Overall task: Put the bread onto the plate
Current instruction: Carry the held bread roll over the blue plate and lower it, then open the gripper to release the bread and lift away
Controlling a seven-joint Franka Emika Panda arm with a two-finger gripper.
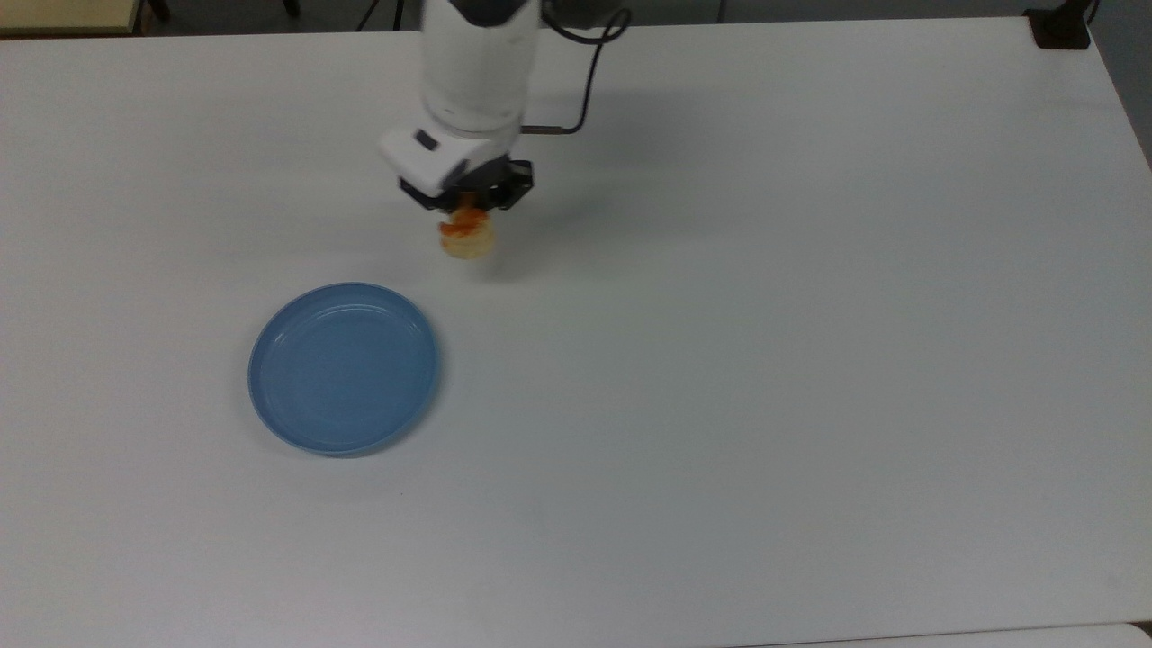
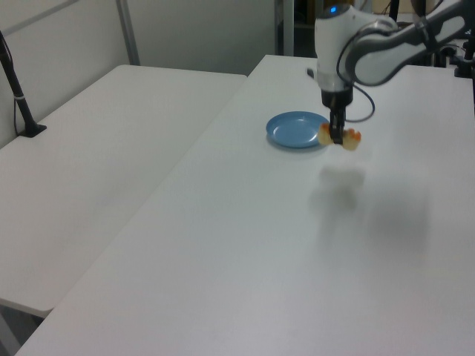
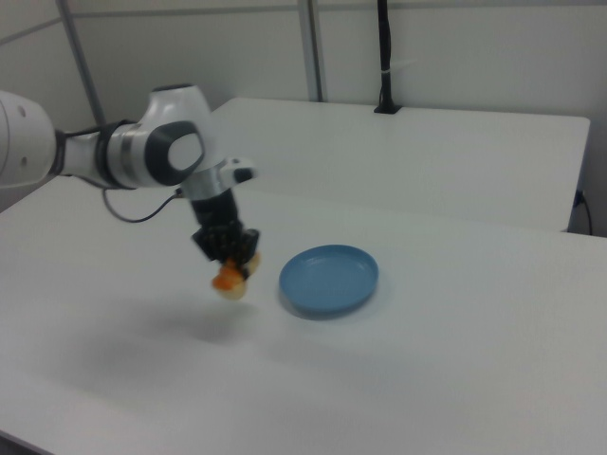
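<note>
The arm (image 3: 142, 152) has glossy white rounded shells with grey joint bands. A thin black cable (image 1: 576, 81) loops beside the wrist. The gripper (image 1: 466, 200) is black beneath a white flange.
</note>
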